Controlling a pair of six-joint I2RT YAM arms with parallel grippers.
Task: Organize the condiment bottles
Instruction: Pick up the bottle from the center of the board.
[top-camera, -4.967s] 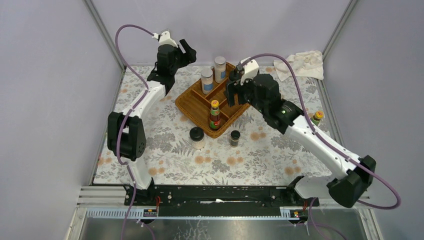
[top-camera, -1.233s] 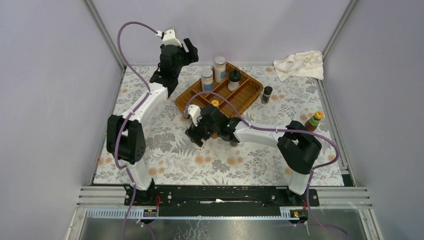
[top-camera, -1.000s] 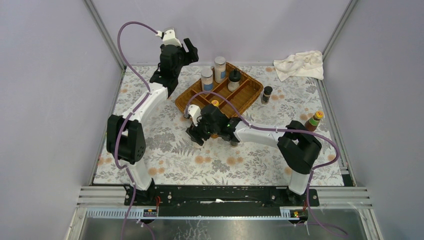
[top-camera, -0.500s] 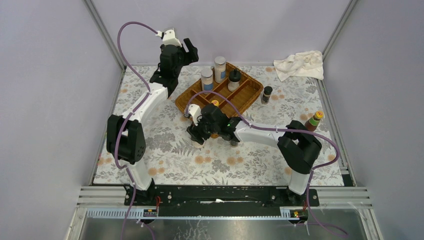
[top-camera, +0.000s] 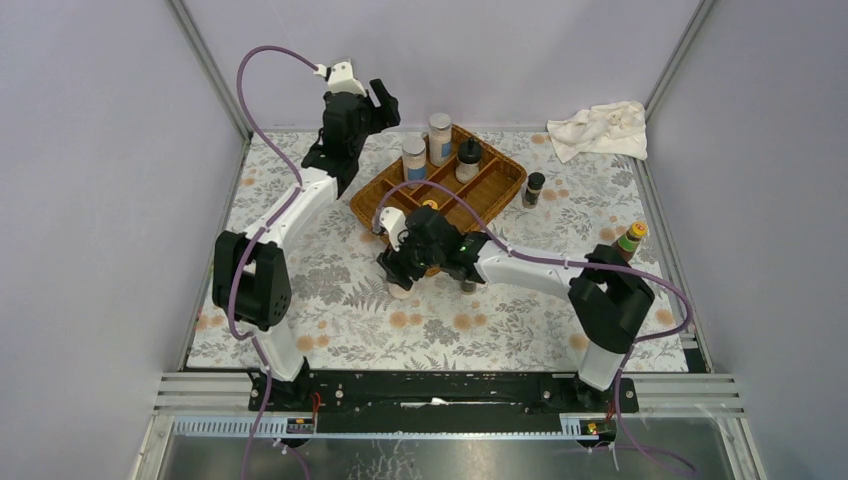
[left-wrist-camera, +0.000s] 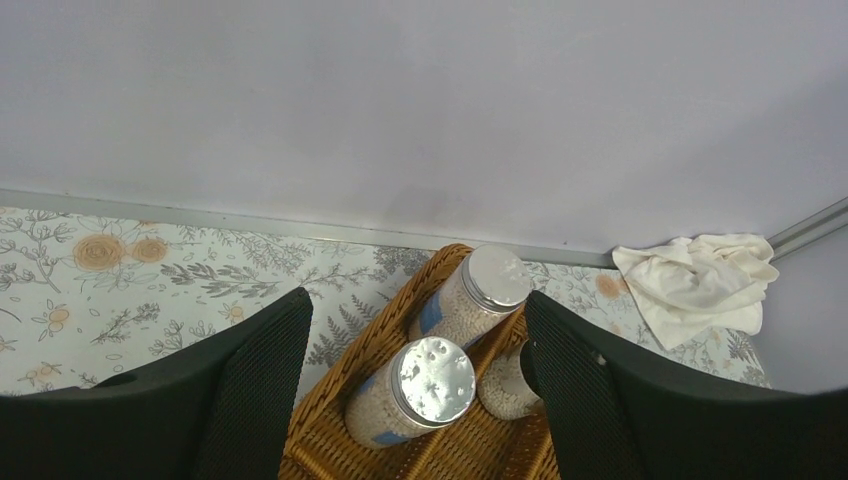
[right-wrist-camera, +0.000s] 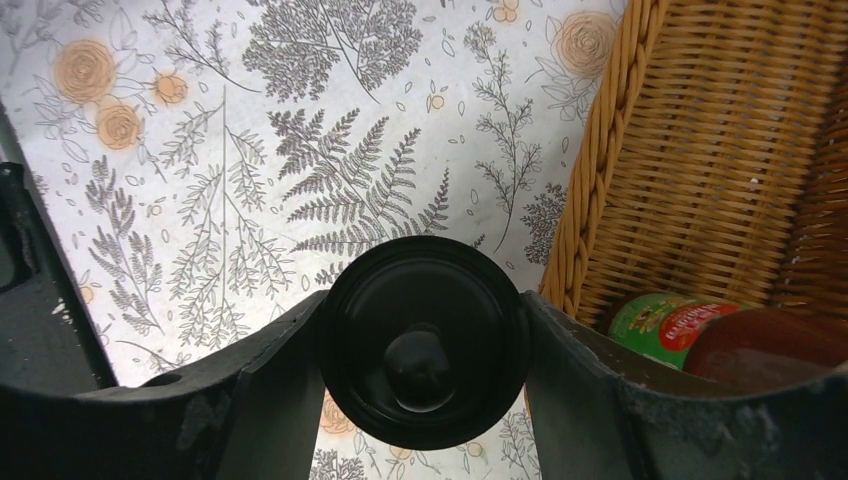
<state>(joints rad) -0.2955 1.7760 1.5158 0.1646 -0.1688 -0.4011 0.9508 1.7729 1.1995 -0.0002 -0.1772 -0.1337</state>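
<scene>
- under my right wrist the black-lidded jar (right-wrist-camera: 424, 340) shows only its round lid; the body is hidden below it, and from above my right gripper (top-camera: 400, 272) covers nearly all of it
- my right fingers (right-wrist-camera: 262, 372) sit against both sides of that lid, pinching it
- the jar stands on the floral table cover (right-wrist-camera: 200, 150), just outside the near rim of the wicker tray (right-wrist-camera: 600, 170)
- near sauce bottle (right-wrist-camera: 690, 322) stands inside the tray by that rim, cut off at the frame edge; label too blurred to read, and from above only its yellow cap shows past my right arm
- hidden dark jar (top-camera: 467, 285) stands on the cover right beside my right arm, mostly covered by it
- my left gripper (top-camera: 376, 104) hangs raised over the tray's far left side; left fingers (left-wrist-camera: 250, 390) are spread wide with nothing between them
- below it the near white shaker (left-wrist-camera: 430, 380) and the far white shaker (left-wrist-camera: 490, 285) stand upright in the tray's far end
- pale jar (left-wrist-camera: 503, 385) next to them is half behind my left finger; can't tell its lid from there
- small dark jar (top-camera: 534, 188) stands on the cover just right of the tray
- far sauce bottle (top-camera: 628, 240) is near the right edge, partly behind my right arm's elbow
- crumpled white cloth (top-camera: 600, 128) lies in the far right corner, well apart from everything else
</scene>
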